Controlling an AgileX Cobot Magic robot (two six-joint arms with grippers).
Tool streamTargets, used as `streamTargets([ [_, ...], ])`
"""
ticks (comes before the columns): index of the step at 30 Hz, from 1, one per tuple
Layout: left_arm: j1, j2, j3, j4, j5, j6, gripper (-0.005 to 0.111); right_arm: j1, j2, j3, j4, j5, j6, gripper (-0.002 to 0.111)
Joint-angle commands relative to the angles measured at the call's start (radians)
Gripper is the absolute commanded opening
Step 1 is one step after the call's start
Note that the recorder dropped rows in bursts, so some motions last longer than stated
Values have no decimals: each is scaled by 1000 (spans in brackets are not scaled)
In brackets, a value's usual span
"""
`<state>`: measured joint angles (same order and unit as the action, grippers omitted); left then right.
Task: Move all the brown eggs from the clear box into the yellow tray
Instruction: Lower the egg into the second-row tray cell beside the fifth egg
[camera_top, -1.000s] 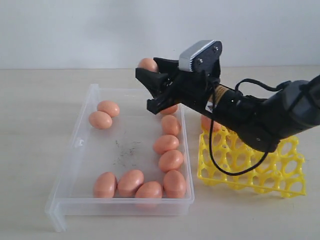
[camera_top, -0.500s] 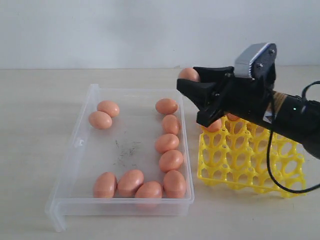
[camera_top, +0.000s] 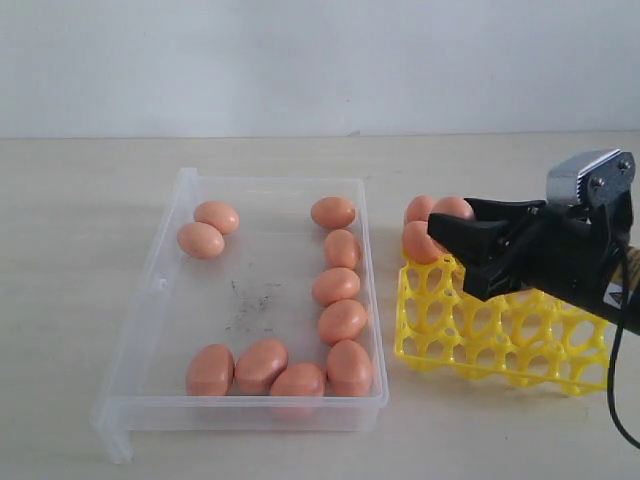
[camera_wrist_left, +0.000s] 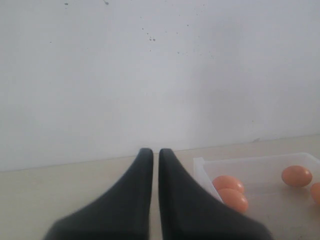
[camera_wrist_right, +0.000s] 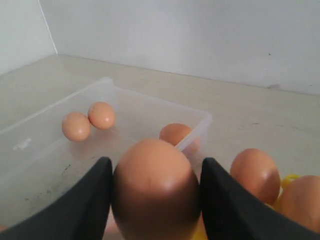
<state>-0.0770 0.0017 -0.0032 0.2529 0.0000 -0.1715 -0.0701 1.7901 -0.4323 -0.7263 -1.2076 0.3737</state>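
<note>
Light beige surface (camera_top: 70, 200), plain white wall (camera_top: 300, 60) behind it, a few small dark specks on the wall.

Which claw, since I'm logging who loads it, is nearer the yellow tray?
Right. The right claw holds an egg just above the tray's corner. The left claw, shut, is off beyond the box, on its side away from the tray.

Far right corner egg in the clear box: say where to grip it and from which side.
Probably from straight above, pinching the corner egg across its narrow waist: it lies flat, long axis crosswise, with the clear box wall close at its right end.
</note>
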Motion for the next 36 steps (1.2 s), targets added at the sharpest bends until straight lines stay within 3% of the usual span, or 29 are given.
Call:
streamTargets([
  [1,-5,-2,3,-2,0,1,4,-50,-14,4,7,-13,77,0],
  [15,-5,-2,3,-2,0,1,4,-86,73,5,18,-13,-69,0],
  [36,-5,-2,3,-2,0,1,4,-90,243,-144,18,-13,-23,0],
])
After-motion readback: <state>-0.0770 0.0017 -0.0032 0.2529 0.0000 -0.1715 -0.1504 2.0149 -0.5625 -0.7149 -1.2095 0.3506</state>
